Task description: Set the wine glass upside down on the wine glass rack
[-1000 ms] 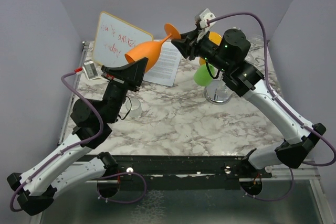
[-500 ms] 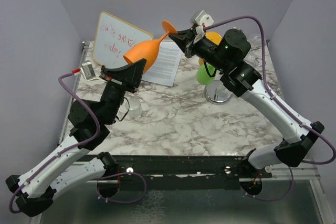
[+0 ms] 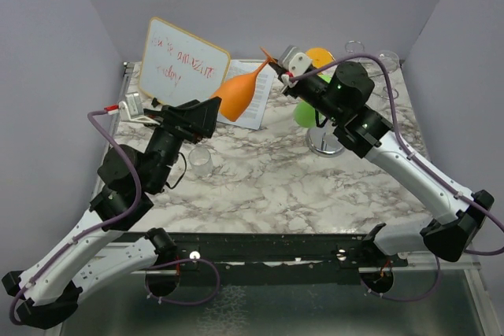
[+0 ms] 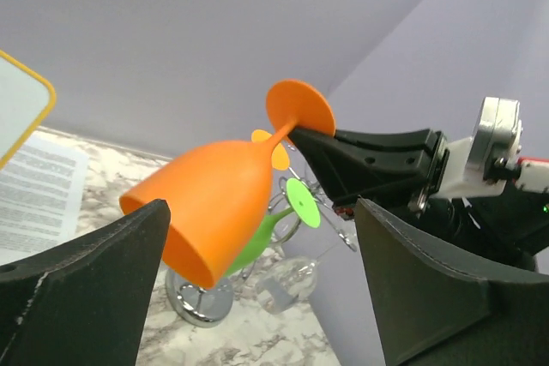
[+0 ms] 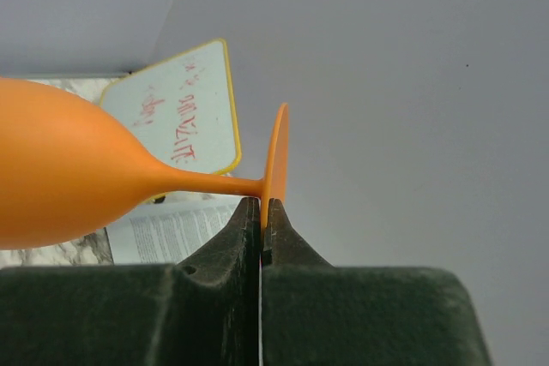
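Orange plastic wine glass hung tilted in mid-air, foot rim pinched by closed right gripper, left gripper gaped wide beside its bowl, shiny chrome wine glass rack stood nearby on marble table.

A white, grey-veined marble table carried the chrome wine glass rack on its round base. Left of the rack lay a printed sheet, with a whiteboard farther left. A clear glass stood nearer and left; one clear glass showed at the right of the rack.
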`<state>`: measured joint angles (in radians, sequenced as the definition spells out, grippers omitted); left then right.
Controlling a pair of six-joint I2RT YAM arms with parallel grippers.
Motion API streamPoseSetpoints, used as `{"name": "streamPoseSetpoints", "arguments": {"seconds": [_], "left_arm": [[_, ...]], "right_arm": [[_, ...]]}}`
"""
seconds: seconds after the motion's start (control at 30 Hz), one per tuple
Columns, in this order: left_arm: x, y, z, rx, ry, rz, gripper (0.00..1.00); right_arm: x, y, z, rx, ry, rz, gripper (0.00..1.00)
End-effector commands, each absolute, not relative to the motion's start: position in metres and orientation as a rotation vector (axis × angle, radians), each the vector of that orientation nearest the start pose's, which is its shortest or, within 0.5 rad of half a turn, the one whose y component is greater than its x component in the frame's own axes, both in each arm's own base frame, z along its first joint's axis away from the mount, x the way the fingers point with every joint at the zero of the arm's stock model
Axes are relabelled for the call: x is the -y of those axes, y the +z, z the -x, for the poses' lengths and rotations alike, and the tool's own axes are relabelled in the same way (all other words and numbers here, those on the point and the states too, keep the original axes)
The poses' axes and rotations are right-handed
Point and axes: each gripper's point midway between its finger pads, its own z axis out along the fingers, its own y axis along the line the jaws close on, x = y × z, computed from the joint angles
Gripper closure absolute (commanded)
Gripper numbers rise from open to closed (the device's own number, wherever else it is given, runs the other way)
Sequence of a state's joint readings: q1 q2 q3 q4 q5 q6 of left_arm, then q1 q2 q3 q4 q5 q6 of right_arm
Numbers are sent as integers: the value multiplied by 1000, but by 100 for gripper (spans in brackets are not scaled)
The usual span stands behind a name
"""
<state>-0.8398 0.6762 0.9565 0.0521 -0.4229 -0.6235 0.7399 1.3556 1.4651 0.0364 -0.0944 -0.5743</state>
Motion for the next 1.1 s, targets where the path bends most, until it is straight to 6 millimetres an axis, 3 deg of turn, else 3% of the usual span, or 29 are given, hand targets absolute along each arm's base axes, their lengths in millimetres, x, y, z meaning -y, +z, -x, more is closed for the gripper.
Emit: {"name": "streamPoseSetpoints", "arguments": {"seconds": [0.0, 0.1, 0.17, 0.3, 0.47, 0.67, 0.7, 0.87, 0.93, 1.07], "left_arm": [[156, 457, -218, -1362, -893, 233, 9], [170, 464, -216, -1392, -945, 199, 1], [187, 479, -212, -1410, -1017, 146, 1], [225, 488, -216, -1496, -1113, 82, 1], [248, 486, -233, -1562, -1103, 68, 1], [265, 465, -243, -1627, -1103, 73, 2], [265, 461, -246, -1635, -1096, 80, 5], [267, 461, -250, -1617, -1106, 87, 42], [268, 463, -251, -1616, -1115, 86, 47], [270, 459, -258, -1638, -1122, 129, 48]], "right_arm": [[-295, 461, -329, -942, 89, 1017, 99], [-302, 453, -321, -883, 110, 1068, 99], [-308, 446, -314, -822, 114, 1123, 99], [-317, 427, -303, -722, 112, 1200, 99], [-318, 423, -294, -633, 90, 1217, 99], [-311, 429, -290, -573, 38, 1181, 99], [-310, 430, -289, -565, 30, 1177, 99], [-306, 435, -283, -520, 2, 1172, 99], [-306, 434, -281, -502, -10, 1191, 99], [-305, 432, -278, -482, -33, 1207, 99]]}}
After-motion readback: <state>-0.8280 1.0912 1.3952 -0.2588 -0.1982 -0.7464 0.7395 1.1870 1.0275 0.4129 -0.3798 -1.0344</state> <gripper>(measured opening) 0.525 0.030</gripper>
